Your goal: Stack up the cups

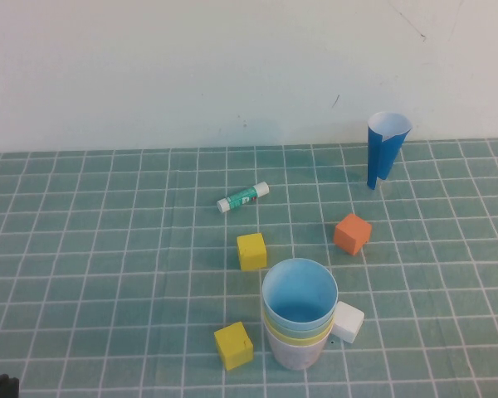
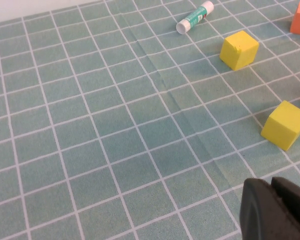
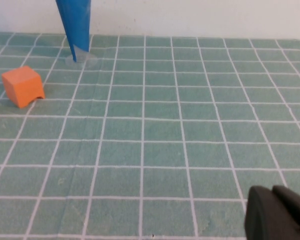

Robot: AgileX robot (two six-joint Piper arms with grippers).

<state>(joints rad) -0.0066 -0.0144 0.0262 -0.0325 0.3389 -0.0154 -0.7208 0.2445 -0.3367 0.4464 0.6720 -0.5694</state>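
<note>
The cups [image 1: 300,315] stand nested as one stack on the counter [image 1: 108,249], at roughly five o'clock from the centre of the high view: light blue innermost, pale green and yellow rims below it, a pale outer cup at the base. A white cube [image 1: 348,322] touches the stack at three o'clock. The left gripper [image 2: 276,210] and the right gripper [image 3: 277,215] are both pressed together, empty, high and well apart from the stack. Judgement: stacking looks complete; next move calls only for parking clear.

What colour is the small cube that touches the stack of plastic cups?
White: the small cube shows best in the high view.
</note>
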